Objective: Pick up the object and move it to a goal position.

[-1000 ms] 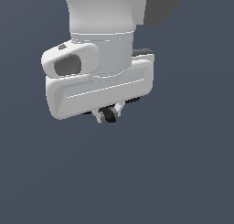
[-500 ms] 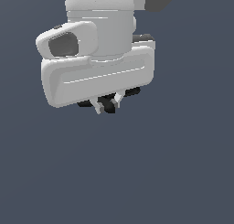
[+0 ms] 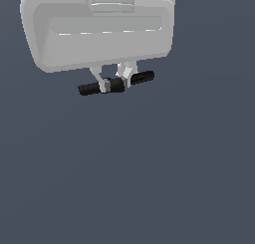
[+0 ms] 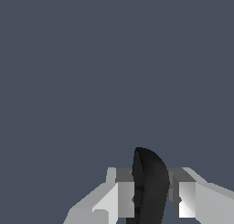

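No container shows in either view, only a flat grey-blue backdrop. The gripper [image 3: 115, 81] is clamped on the object [image 3: 139, 78], a slim black rod lying crosswise between the white fingers [image 3: 103, 83], its ends pointing toward about 3 and 9 o'clock in the exterior view. A reddish speck seems to sit at its 9 o'clock end. In the wrist view the object [image 4: 148, 186] fills the gap between the pads. Since half a second ago, the hand looms larger and higher.

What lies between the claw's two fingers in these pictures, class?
The object, a slender black thing, lies between the fingers of the claw, crosswise, both ends sticking out. The exterior view shows it; the wrist view shows its dark body filling the gap.
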You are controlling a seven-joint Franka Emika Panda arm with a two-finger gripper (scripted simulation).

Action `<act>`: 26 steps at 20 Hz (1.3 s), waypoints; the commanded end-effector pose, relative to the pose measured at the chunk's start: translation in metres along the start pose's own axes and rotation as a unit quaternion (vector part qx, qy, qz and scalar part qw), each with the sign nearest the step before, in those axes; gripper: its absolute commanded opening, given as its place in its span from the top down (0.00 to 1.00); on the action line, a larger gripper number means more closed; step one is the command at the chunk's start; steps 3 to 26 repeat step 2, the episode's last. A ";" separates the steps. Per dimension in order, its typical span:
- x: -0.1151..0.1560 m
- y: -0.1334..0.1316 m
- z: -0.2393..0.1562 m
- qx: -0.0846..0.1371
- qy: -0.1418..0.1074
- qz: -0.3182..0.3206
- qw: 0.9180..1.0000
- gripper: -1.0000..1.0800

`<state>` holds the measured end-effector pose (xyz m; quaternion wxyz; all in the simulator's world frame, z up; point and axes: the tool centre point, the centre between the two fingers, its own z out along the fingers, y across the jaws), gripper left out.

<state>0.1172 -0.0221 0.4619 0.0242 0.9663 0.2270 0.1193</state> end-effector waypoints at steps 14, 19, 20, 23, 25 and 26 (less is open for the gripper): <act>-0.001 0.000 -0.007 0.000 0.001 0.000 1.000 1.00; -0.001 0.000 -0.007 0.000 0.001 0.000 1.000 1.00; -0.001 0.000 -0.007 0.000 0.001 0.000 1.000 1.00; -0.001 0.000 -0.007 0.000 0.001 0.000 1.000 1.00; -0.001 0.000 -0.007 0.000 0.001 0.000 1.000 1.00; -0.001 0.000 -0.007 0.000 0.001 0.000 1.000 1.00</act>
